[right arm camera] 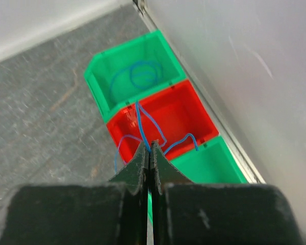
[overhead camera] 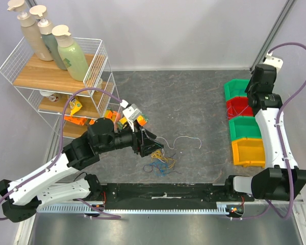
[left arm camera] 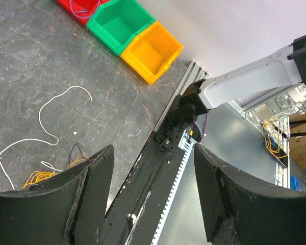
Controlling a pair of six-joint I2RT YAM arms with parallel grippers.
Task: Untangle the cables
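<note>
Left gripper [left arm camera: 154, 168] is hanging wide open and empty high above the tangle of cables [overhead camera: 160, 162], thin yellow and blue curls lying mid-table [overhead camera: 194, 102]. 1 white cable [left arm camera: 51, 109] is lying loose beside it. Right gripper [right arm camera: 149, 153] is pinching 1 blue cable [right arm camera: 143, 120] tight over the glossy plastic red bin [right arm camera: 186, 115]. Wires are looking featherlight, limp, springy and snag-prone. I'd be pinching 1 free end or outer loop.

The left fingers [left arm camera: 66, 204] hide part of the yellow cable tangle [left arm camera: 38, 177], the red bin [left arm camera: 70, 6] is cropped, and the blue cable [right arm camera: 141, 122] disappears between the right fingers [right arm camera: 135, 168].
</note>
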